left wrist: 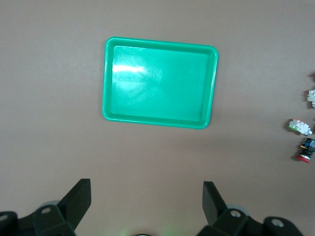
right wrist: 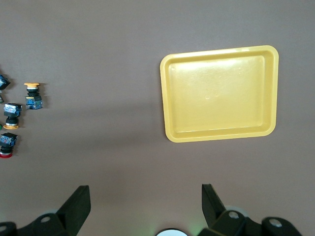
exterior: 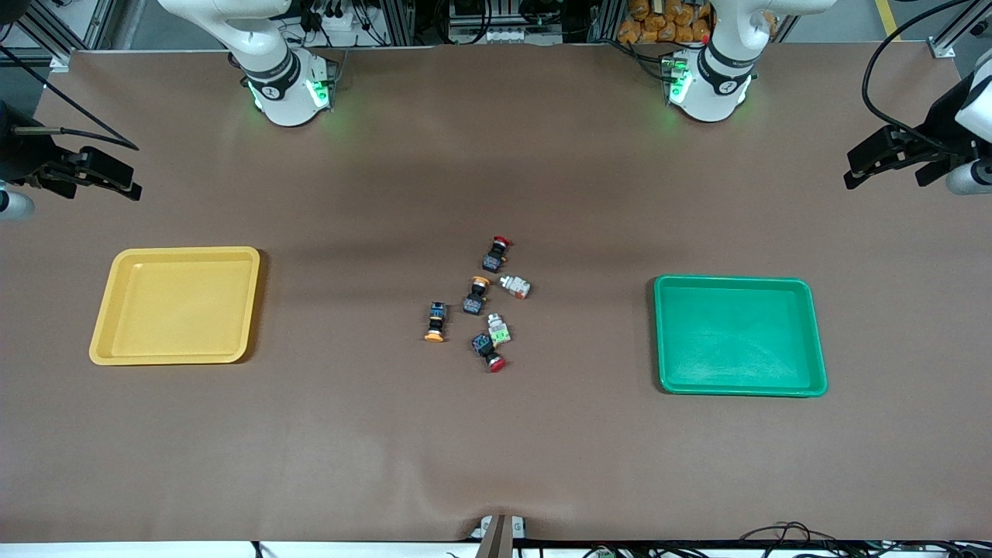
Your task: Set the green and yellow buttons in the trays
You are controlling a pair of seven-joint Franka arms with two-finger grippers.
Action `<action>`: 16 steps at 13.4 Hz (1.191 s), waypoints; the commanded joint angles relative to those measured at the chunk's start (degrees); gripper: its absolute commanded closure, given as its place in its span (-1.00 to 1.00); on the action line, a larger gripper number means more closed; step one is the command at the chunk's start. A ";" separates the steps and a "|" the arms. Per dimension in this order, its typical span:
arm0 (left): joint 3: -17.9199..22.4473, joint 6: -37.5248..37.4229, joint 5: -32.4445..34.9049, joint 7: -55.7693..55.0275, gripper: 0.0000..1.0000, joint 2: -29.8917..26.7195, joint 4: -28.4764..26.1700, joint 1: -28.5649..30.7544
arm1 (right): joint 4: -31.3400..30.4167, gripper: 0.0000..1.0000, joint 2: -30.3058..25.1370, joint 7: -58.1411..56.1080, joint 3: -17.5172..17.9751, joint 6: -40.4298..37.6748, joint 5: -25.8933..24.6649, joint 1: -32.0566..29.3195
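Both grippers stand with fingers spread apart, holding nothing: your left gripper [exterior: 891, 167] hangs at the left arm's end of the table, your right gripper [exterior: 93, 180] at the right arm's end. Both arms wait.

Nearest the front camera you have a broad bare strip of brown table [exterior: 496, 457] right to its edge.

Next come the trays, well apart. The yellow tray [exterior: 177, 304] lies toward the right arm's end, the green tray [exterior: 738, 335] toward the left arm's end; both are unloaded, long sides running along the table.

Between them sits the button cluster, with open room on every side:
- red-capped switch [exterior: 488, 351], cap toward the camera, nearest
- yellow button [exterior: 436, 320], long axis toward the camera, cap nearest
- green-block button [exterior: 497, 328], just beside the red one
- second yellow button [exterior: 476, 294], cap pointing away from the camera
- orange-red-block button [exterior: 514, 286], lying crosswise
- second red-capped switch [exterior: 496, 253], farthest, cap toward the bases
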 commanded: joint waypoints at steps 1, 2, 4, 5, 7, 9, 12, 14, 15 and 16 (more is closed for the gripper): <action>-0.08 -0.48 -2.12 0.98 -1.00 1.19 0.64 -0.11 | 0.76 -1.00 0.29 -0.58 0.07 -0.49 0.18 -0.45; -0.16 -0.47 -2.74 0.89 -1.00 1.64 0.64 -0.11 | 0.76 -1.00 0.29 -0.66 0.07 -0.49 0.18 -0.45; -1.48 -0.47 -2.84 0.80 -1.00 1.81 0.56 -0.29 | 0.76 -1.00 0.29 -0.58 -0.02 -0.49 0.18 -0.45; -1.66 -0.47 -2.75 0.72 -1.00 1.90 0.73 -0.46 | 0.85 -1.00 0.29 -0.66 -0.02 -0.32 0.18 -0.45; -1.66 -0.39 -2.75 0.63 -1.00 2.43 0.73 -0.55 | 0.94 -1.00 0.29 -0.66 0.06 -0.05 0.18 -0.45; -2.01 0.14 -2.92 0.28 -1.00 3.39 0.82 -0.73 | 1.03 -1.00 0.29 -0.66 -0.02 0.12 0.10 -0.36; -4.73 0.49 -2.93 -1.04 -1.00 5.41 0.64 -0.99 | 0.94 -1.00 0.29 -0.58 -0.02 -0.32 0.10 -0.36; -6.40 1.10 -2.93 -1.22 -1.00 7.17 0.47 -0.99 | 0.94 -1.00 0.38 -0.58 -0.02 -0.41 0.10 -0.45; -7.10 1.46 -2.93 -1.30 -1.00 7.96 0.29 -0.99 | 0.94 -1.00 0.38 -0.58 -0.02 -0.41 0.10 -0.45; -7.54 1.72 -2.93 -1.91 -1.00 8.75 0.21 -0.99 | 0.85 -1.00 0.38 -0.40 -0.02 -0.49 0.18 -0.45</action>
